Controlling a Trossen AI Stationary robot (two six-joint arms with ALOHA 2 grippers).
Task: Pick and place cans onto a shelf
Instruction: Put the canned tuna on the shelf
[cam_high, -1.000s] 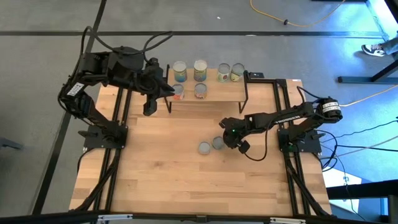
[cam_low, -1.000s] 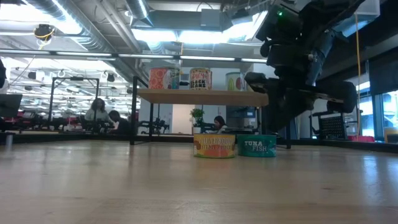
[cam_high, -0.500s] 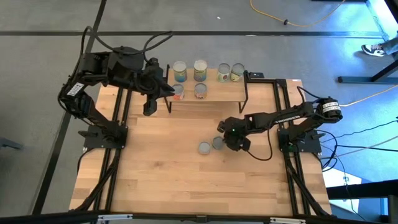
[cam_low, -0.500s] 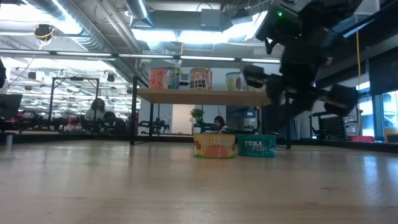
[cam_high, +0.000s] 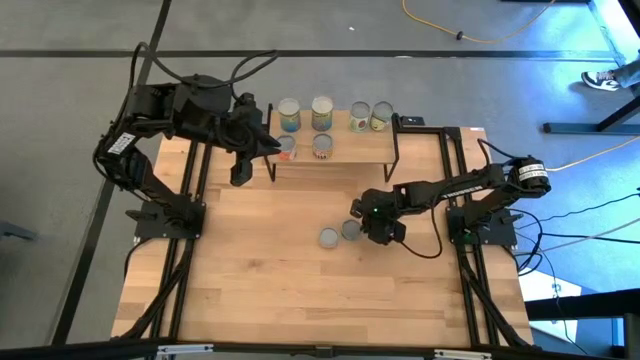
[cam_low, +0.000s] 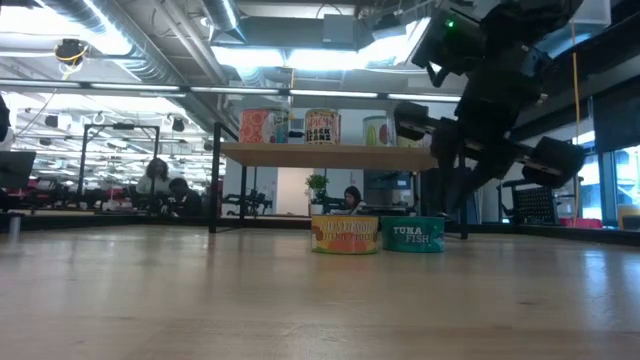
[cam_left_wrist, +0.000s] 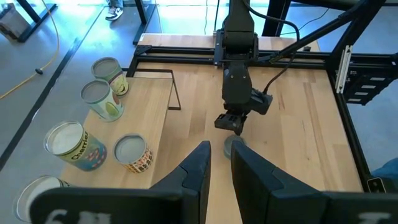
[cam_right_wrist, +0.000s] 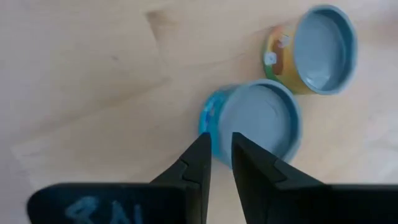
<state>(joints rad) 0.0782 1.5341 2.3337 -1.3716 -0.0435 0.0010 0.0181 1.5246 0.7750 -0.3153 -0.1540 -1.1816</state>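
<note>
Inspector A: Which step is proceeding?

Inspector B: The pick. Two cans are standing loose mid-bench, a yellow-orange can (cam_low: 345, 234) and, touching its right side, a blue tuna can (cam_low: 412, 234). The right end effector (cam_high: 372, 226) is hovering just above the tuna can, fingers nearly together, holding nothing.

Inspector A: And farther off?

Inspector B: The shelf (cam_high: 345, 136) is standing at the far edge of the bench, carrying six cans on its top plank, four at the back and two in front. The left end effector (cam_high: 240, 172) is waiting by the shelf's left end, fingers close together, empty.

Inspector A: Next requirement?

Inspector B: In my judgement, the right fingers are needing to spread, descend astride the tuna can, and avoid nudging its neighbour.
</note>
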